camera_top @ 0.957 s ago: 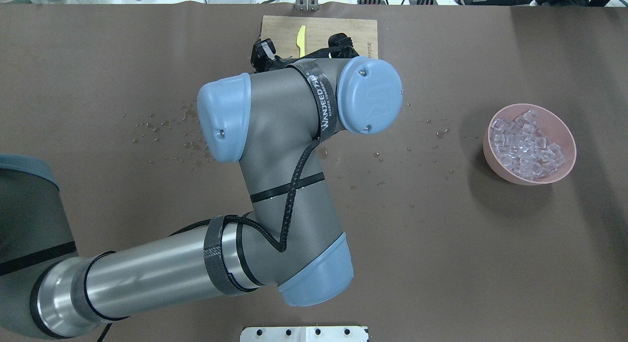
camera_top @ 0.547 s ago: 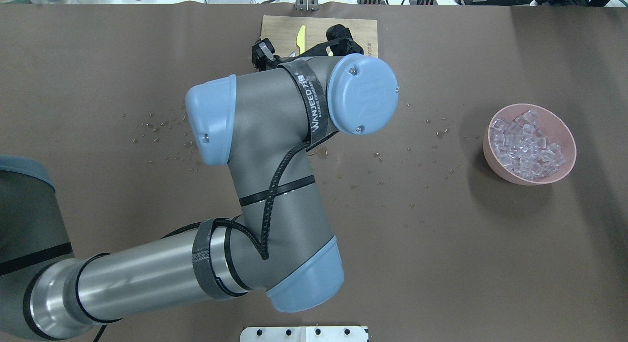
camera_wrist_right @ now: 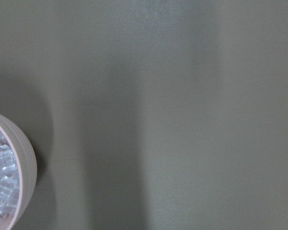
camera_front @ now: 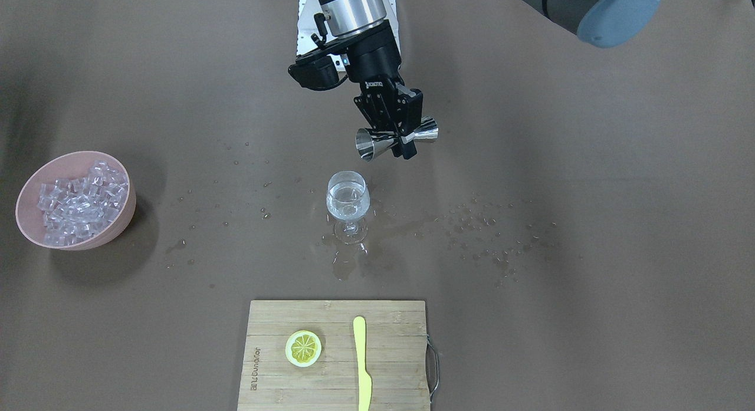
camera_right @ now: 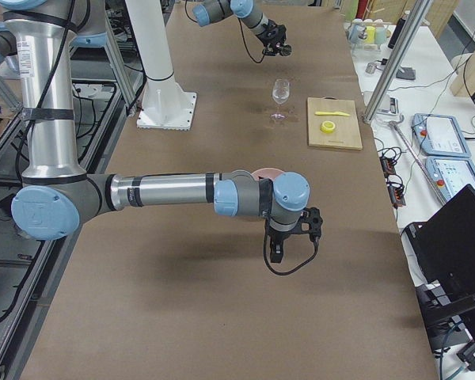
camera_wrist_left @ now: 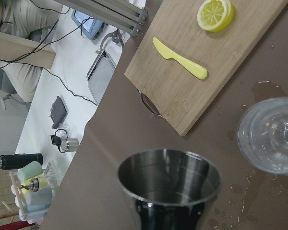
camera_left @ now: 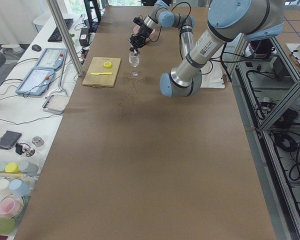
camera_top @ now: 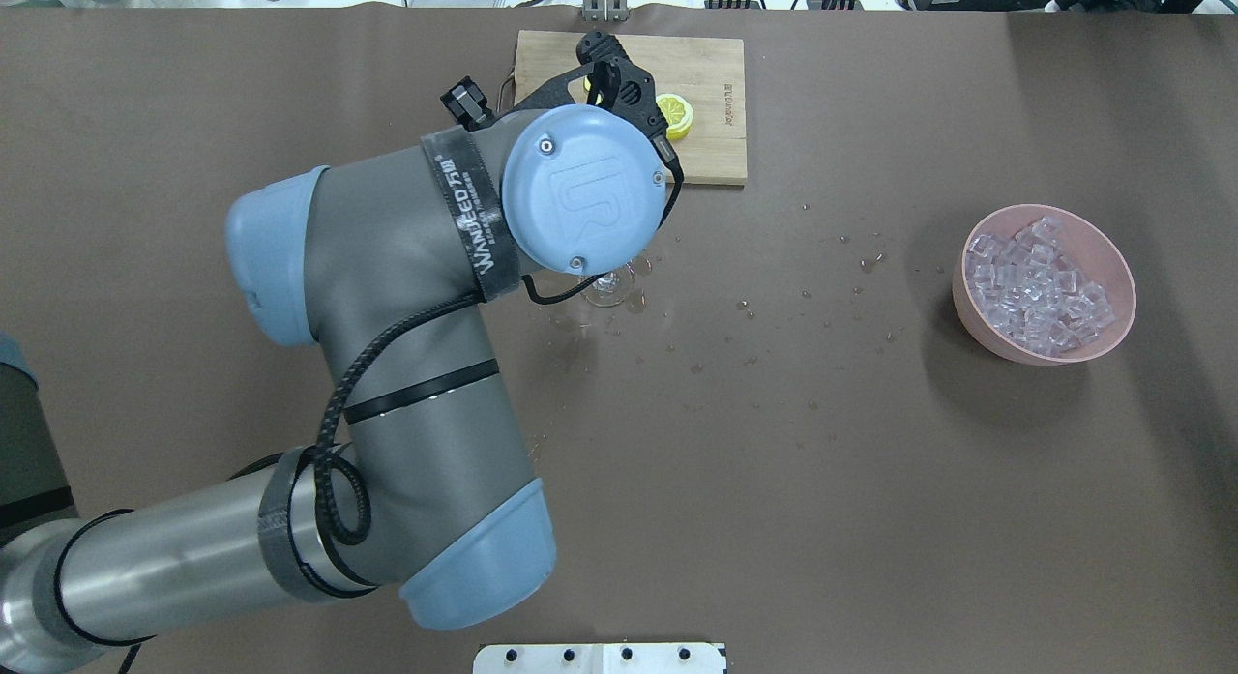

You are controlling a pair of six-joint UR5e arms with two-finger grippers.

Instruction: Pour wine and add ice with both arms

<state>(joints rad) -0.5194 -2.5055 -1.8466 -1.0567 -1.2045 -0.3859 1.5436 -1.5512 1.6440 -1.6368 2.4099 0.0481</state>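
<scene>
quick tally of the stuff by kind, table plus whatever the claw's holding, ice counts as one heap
wine glass: 1
metal jigger, held in the left claw: 1
pink bowl: 1
heap of ice in that bowl: 1
wooden cutting board: 1
lemon slice: 1
yellow knife: 1
total: 7

Looks steeply down from opposite sides, sharing the rectangular bamboo cutting board; peers close from both wrists.

Past the left gripper's fingers, 1 bamboo board carries 1 lemon slice and 1 yellow knife, probably plastic; droplets scattered beneath.
</scene>
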